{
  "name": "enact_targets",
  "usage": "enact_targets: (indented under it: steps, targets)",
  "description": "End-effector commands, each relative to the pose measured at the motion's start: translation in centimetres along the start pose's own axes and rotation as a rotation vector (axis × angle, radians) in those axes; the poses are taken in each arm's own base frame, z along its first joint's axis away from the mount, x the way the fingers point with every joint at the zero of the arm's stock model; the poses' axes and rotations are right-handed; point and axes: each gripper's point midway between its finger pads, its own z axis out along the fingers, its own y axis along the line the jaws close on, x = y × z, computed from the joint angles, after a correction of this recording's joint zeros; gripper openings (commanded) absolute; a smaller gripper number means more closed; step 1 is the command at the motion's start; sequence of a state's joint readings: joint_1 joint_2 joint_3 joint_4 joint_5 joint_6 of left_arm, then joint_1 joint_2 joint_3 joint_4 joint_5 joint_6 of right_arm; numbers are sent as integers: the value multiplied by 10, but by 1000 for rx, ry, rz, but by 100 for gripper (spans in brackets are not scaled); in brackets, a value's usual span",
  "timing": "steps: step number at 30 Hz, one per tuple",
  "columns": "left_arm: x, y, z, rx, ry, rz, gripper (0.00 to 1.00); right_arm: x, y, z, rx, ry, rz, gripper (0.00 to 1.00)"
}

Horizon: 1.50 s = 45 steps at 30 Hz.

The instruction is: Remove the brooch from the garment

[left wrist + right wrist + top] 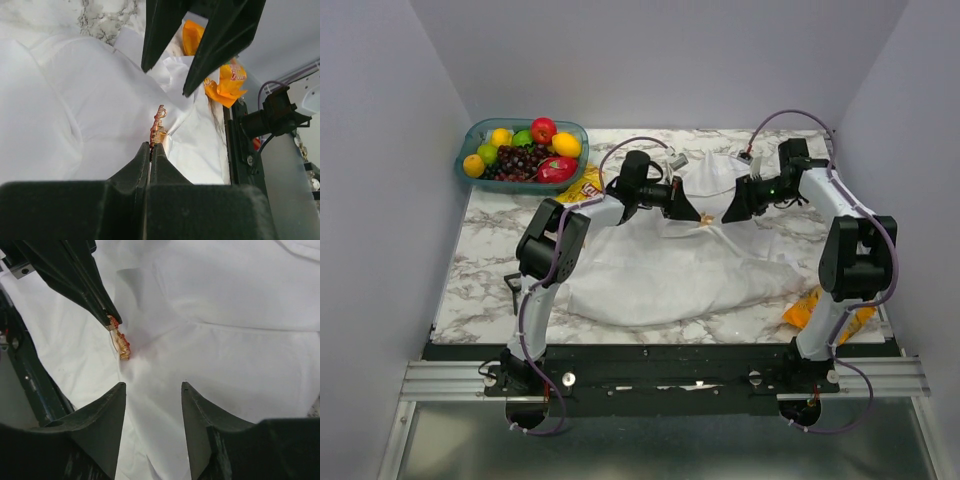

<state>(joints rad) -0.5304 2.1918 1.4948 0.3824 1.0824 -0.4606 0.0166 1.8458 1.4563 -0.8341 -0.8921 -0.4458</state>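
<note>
The white garment lies spread over the middle of the marble table. The tiny orange-gold brooch sits on its upper part. In the left wrist view my left gripper is shut on the near end of the brooch, which still touches the garment. In the right wrist view the brooch is held at the left gripper's tip, still attached to the pulled-up garment. My right gripper is open and empty, a short way right of the brooch, facing the left gripper.
A teal bowl of fruit stands at the back left. A yellow chip bag lies beside it under the left arm. An orange snack packet lies at the front right by the right arm's base.
</note>
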Motion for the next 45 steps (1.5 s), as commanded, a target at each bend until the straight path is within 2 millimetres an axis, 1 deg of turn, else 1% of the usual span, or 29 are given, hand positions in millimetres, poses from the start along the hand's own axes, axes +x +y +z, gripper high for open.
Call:
enact_targets:
  steps: [1, 4, 5, 7, 8, 12, 14, 20, 25, 30, 32, 40, 45]
  targets:
    - [-8, 3, 3, 26, -65, -23, 0, 5, 22, 11, -135, 7, 66, 57]
    - [0, 6, 5, 38, -67, -65, 0, 9, 16, 17, -140, 18, 81, 59]
    - [-1, 7, 5, 43, -77, -58, 0, 9, 15, 18, -145, 17, 85, 59]
    - [4, 9, 6, 43, -76, -87, 0, 5, 15, 21, -167, 5, 89, 61]
    - [5, 10, 6, 44, -74, -91, 0, 6, 14, 22, -170, 8, 97, 62]
    - [5, 9, 7, 53, -68, -93, 0, 2, 10, 27, -174, 6, 113, 63]
    - [5, 10, 7, 53, -68, -91, 0, 0, 8, 29, -174, 2, 121, 61]
    - [3, 7, 7, 55, -59, -66, 0, 3, 6, 36, -186, 14, 150, 60]
    - [4, 8, 7, 55, -57, -72, 0, 0, 10, 39, -194, 20, 140, 63]
    - [1, 8, 8, 58, -61, -65, 0, 2, 8, 43, -179, 29, 154, 63]
    - [1, 10, 8, 47, -62, -68, 0, 3, 6, 45, -176, 33, 158, 63]
    - [0, 7, 8, 58, -59, -60, 0, 6, -9, 50, -110, 57, 178, 62]
    - [-2, 6, 9, 59, -60, -55, 0, 9, -11, 52, -105, 62, 188, 61]
